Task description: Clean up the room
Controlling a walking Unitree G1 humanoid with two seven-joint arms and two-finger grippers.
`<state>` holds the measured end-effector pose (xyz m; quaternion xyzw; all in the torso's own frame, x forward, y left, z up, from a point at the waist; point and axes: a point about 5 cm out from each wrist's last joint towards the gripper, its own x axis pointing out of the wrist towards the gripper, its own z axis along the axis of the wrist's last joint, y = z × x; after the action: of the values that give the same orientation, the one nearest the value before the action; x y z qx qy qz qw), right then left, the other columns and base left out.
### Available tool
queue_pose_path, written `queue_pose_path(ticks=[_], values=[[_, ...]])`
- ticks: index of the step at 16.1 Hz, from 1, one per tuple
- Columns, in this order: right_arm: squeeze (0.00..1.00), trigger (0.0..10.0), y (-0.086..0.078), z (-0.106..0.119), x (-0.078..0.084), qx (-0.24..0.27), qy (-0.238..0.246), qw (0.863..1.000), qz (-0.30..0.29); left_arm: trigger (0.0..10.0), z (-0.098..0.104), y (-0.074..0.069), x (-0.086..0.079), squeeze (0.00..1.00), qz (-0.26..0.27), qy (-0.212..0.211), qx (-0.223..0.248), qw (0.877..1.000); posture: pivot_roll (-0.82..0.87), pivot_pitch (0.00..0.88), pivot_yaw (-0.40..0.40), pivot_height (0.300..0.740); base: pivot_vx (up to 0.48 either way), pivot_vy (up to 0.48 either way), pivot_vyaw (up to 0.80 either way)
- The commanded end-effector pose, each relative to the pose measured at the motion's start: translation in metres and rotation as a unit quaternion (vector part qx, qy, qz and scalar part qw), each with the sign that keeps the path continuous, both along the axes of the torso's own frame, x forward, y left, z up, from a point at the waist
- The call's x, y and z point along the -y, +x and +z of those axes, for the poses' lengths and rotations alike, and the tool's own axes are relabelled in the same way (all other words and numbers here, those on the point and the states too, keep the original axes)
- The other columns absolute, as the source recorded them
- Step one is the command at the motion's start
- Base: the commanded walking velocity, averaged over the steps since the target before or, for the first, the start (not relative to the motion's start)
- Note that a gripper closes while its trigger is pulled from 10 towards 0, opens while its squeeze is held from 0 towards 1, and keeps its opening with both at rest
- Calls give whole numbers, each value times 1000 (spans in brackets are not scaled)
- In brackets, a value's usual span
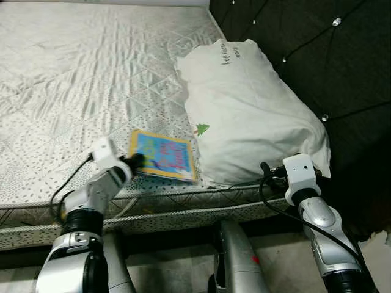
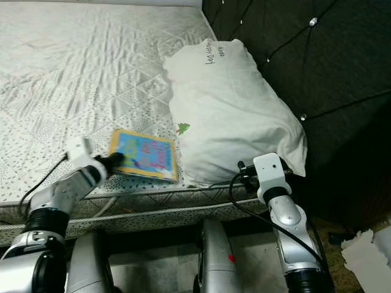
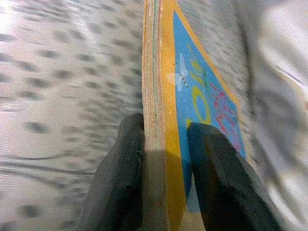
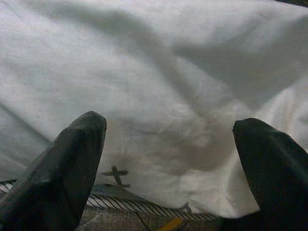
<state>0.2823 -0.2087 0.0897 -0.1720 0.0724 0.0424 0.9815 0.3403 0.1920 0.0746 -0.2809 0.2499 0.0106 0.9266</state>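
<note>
My left gripper (image 1: 138,161) is clamped on the near corner of the book (image 1: 164,155), which lies on the mattress (image 1: 79,91) at its front edge, just beside the pillow (image 1: 247,110). In the left wrist view one finger (image 3: 120,178) sits under the pages and the other on the blue and yellow cover. To lift it well I judge I should keep the pinch firm and raise it slowly, since a corner hold lets a book sag or fan open. My right gripper (image 4: 168,159) is spread apart, facing the pillow's near side. I see no bin or box to put things in.
</note>
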Motion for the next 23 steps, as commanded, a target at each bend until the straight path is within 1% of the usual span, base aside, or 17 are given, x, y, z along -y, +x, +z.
queue_pose_path(ticks=[1,3,7,9,10,11,13,14,15,16,17,18,20,21,22,23], values=[[0,10000,2,2,0,2,-1,1000,6,10000,0,0,-5,1000,14,13,-2,1000,-63,25,-91,525,0,0,0],[0,10000,3,1,-1,2,-2,1000,8,10000,0,0,-5,1000,14,15,-2,1000,-63,25,-91,525,0,0,0],[0,10000,5,0,-4,3,-3,1000,14,10000,-6,-1,4,1000,-1,25,-4,1000,-50,16,-89,525,0,0,0],[0,10000,6,1,-5,4,-2,1000,15,10000,-6,0,3,1000,1,29,-5,1000,-50,16,-87,525,0,0,0],[0,10000,6,1,-6,5,-1,1000,14,10000,-6,0,1,1000,6,38,0,999,-47,18,-84,525,0,0,0],[0,10000,7,1,-9,7,8,1000,12,10000,4,3,-6,1000,30,66,42,997,-34,17,-70,525,0,0,0],[0,10000,8,1,-10,10,12,1000,12,10000,9,2,-7,1000,42,73,64,994,-29,15,-65,525,0,0,0],[0,10000,12,4,-15,22,29,999,10,10000,16,-1,-4,1000,57,86,89,991,-2,11,-45,525,0,0,0],[0,10000,18,7,-23,35,59,998,9,10000,26,-7,7,1000,59,113,116,985,48,7,-43,525,0,0,0],[0,10000,19,5,-25,33,72,997,10,10000,27,-11,14,1000,47,122,123,984,48,7,-43,525,0,0,0],[0,10000,24,4,-28,31,84,996,13,10000,33,-17,20,1000,54,141,141,978,83,1,-50,525,0,0,0],[0,10000,30,7,-33,36,92,995,20,10000,36,-22,22,1000,64,157,151,974,93,0,-52,525,0,0,0],[0,10000,36,10,-39,43,109,993,20,10000,42,-32,25,1000,84,186,179,962,114,0,-58,525,0,0,0],[0,10000,38,10,-41,45,130,990,17,10000,47,-36,27,1000,86,208,197,954,122,0,-58,525,0,0,0],[0,10000,41,11,-46,44,166,985,14,10000,53,-39,29,1000,83,241,216,942,131,0,-60,525,0,0,0],[0,10000,42,11,-48,43,173,984,16,10000,54,-40,30,1000,82,247,219,940,131,0,-60,525,0,0,0]])
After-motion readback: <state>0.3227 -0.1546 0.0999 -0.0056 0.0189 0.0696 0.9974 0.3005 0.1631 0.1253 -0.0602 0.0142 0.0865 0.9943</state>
